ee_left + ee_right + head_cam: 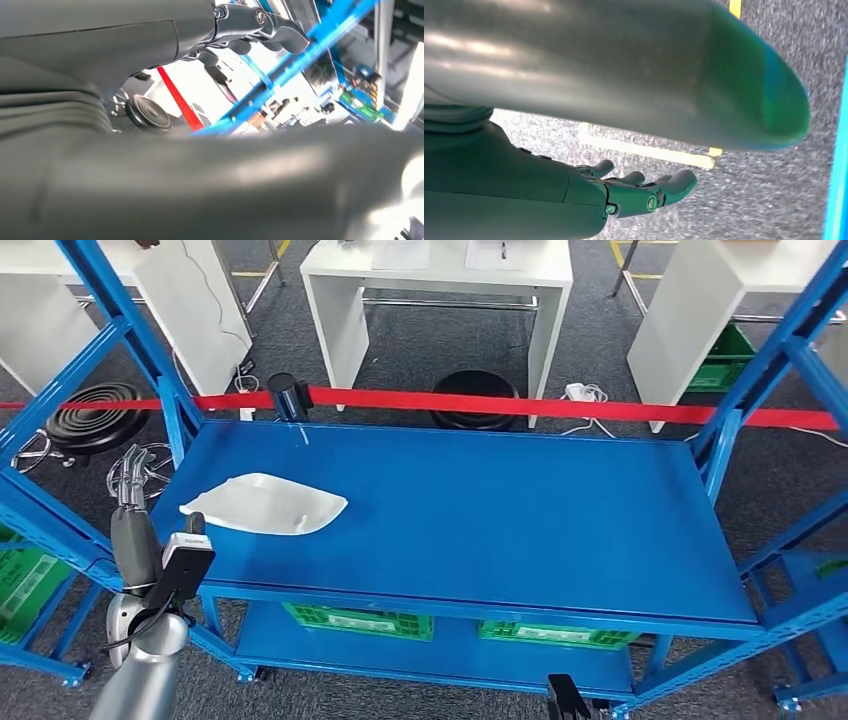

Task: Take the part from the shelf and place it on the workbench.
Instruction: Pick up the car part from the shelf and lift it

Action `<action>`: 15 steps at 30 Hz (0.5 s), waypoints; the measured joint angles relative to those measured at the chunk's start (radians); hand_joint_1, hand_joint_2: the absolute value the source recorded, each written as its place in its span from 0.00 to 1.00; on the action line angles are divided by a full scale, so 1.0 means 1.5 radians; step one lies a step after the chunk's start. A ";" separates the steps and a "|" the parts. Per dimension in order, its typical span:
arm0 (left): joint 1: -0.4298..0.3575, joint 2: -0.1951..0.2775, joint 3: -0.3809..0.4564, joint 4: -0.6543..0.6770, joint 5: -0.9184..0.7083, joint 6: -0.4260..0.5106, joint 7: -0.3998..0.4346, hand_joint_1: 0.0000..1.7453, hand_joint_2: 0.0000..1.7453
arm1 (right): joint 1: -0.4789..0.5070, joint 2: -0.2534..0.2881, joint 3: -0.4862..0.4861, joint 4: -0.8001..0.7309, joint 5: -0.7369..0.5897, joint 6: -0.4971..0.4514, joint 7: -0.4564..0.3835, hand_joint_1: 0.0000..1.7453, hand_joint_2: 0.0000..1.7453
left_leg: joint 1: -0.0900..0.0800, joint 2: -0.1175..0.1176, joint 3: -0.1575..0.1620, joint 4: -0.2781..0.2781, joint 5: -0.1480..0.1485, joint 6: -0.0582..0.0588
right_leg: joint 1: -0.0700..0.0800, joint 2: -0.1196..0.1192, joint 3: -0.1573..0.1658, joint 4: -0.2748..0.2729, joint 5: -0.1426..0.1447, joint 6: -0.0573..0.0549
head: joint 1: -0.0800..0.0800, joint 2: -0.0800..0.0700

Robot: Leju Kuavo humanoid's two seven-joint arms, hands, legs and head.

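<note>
Reach step: our left hand (135, 480) open and empty at frame left, near the white part (266, 504) lying left-centre on the shelf (500, 530). Right hand (644, 192) open, idle. Next: close in, grip.

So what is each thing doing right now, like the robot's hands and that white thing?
white part: lying flat on the blue shelf, untouched
left hand: raised beside the shelf's left end, fingers apart, holding nothing
right hand: over the grey floor, fingers loosely apart, holding nothing
green crates: sitting on the lower shelf
</note>
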 joint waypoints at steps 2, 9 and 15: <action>0.000 0.000 0.000 0.000 0.000 0.000 0.002 0.00 0.75 | 0.001 0.000 0.000 0.000 0.000 0.000 0.002 0.00 0.00 | 0.004 -0.008 0.030 -0.063 0.042 0.000 | -0.002 0.018 0.000 0.001 0.001 0.003 | 0.000 0.000; -0.009 0.001 -0.002 -0.003 -0.019 -0.001 0.010 0.00 0.00 | 0.002 0.000 -0.001 0.000 0.002 -0.001 0.005 0.00 0.00 | 0.005 -0.035 0.088 -0.191 0.086 0.021 | -0.009 0.050 -0.017 0.003 0.009 0.035 | 0.001 0.000; -0.020 0.002 -0.008 0.000 -0.045 -0.013 0.023 0.00 1.00 | -0.001 0.000 -0.004 0.000 0.000 -0.002 0.008 0.00 0.00 | -0.004 0.024 0.087 -0.194 0.086 0.038 | -0.003 -0.026 -0.102 0.189 -0.077 0.039 | 0.009 0.000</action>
